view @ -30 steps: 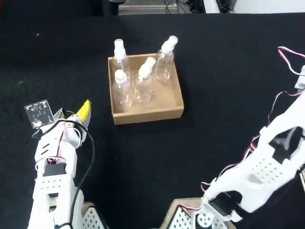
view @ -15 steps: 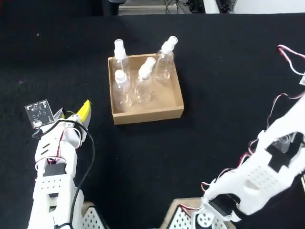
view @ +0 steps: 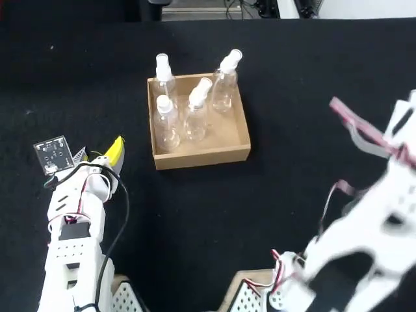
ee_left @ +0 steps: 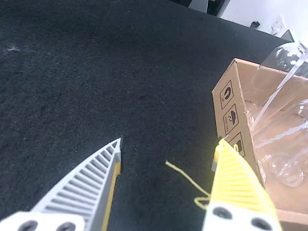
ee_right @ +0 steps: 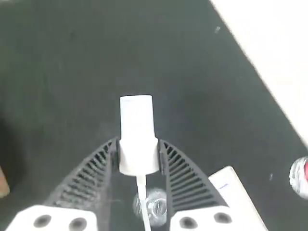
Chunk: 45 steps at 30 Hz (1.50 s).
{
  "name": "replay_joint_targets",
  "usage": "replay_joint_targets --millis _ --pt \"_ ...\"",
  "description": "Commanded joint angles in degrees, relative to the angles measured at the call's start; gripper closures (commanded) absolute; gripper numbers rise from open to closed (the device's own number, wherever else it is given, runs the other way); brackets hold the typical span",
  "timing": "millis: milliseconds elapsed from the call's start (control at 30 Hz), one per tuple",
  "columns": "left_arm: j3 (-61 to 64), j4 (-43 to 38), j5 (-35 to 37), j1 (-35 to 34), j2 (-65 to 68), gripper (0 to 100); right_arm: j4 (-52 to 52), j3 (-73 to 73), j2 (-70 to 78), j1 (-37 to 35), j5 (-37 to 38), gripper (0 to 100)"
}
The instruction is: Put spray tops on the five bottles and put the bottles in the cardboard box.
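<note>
Right gripper (ee_right: 138, 144) pinches white spray top (ee_right: 136, 115); you've 4 clear bottles (view: 195, 120) w/ tops in brown cardboard box (view: 201, 157) (left gripper (ee_left: 170, 141) spread, empty), 5th pending.

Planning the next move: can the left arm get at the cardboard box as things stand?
Probably yes: the left gripper is open and empty, and nothing stands between it and the cardboard box.

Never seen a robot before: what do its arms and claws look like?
Both arms are white plastic with dark motor sections. The left arm, dotted with small holes, carries a black cable, red wires and a small circuit board; the left gripper has a yellow ribbed finger and a grey one. The right arm has red-and-white wires; the right gripper has two dark ribbed fingers.
</note>
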Motion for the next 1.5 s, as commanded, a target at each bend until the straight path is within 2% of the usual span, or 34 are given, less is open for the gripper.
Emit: replay_joint_targets --millis 0,200,433,533,733,900,1067,1467 --pt "-0.6 -0.8 -0.6 0.2 -0.9 71 -14.4 19.9 -16.6 -1.3 0.4 98.8" --pt "-0.6 -0.8 -0.6 0.4 -0.9 71 -32.4 43.4 -31.1 -0.4 0.4 98.8" --pt "-0.6 -0.8 -0.6 0.4 -0.9 71 -54.4 59.9 -35.4 4.3 -0.4 98.8" --pt "-0.6 -0.8 -0.6 0.5 -0.9 71 -61.4 63.8 -35.6 5.4 -3.7 98.8" --pt "-0.6 -0.8 -0.6 0.5 -0.9 71 -67.3 64.7 -35.6 5.9 -8.3 98.8" --pt "-0.6 -0.8 -0.6 0.5 -0.9 71 -74.0 68.9 -35.8 6.0 -8.2 98.8" --pt "-0.6 -0.8 -0.6 0.5 -0.9 71 -79.7 73.5 -35.8 9.7 -8.6 98.8" --pt "-0.6 -0.9 -0.6 0.5 -0.9 71 -79.7 76.1 -35.9 10.6 -9.3 98.8"
